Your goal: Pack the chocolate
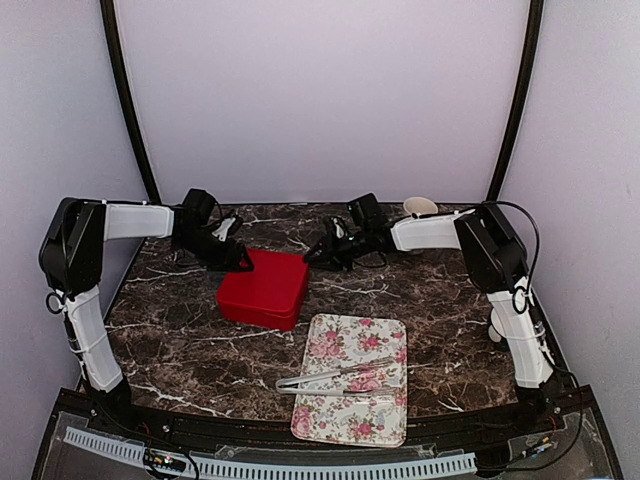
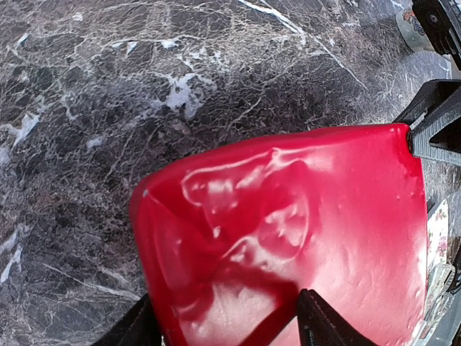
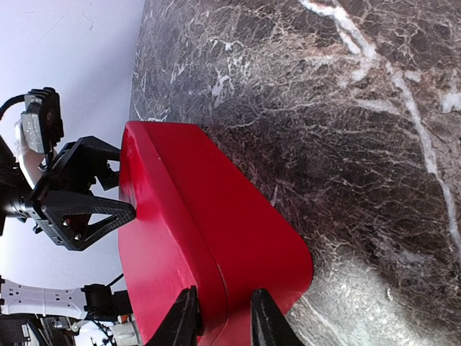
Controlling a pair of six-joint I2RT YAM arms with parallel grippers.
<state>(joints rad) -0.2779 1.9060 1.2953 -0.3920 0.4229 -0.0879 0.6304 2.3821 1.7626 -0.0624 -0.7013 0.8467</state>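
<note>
A closed red box (image 1: 262,288) lies on the marble table; the chocolate is out of view. My left gripper (image 1: 238,258) is at the box's far-left corner. In the left wrist view, the left gripper (image 2: 223,310) stands open, its jaws spread wide over the glossy lid (image 2: 310,209), one finger just outside the box's edge. My right gripper (image 1: 318,255) is at the far-right corner. In the right wrist view, the right gripper (image 3: 222,303) pinches the lid's rim, one finger on the lid top and the other against the box's side wall (image 3: 238,216).
A floral tray (image 1: 350,425) with metal tongs (image 1: 335,378) on it lies in front of the box. A white cup (image 1: 420,207) stands at the table's back edge, behind the right arm. A small white object (image 1: 497,325) sits near the right edge.
</note>
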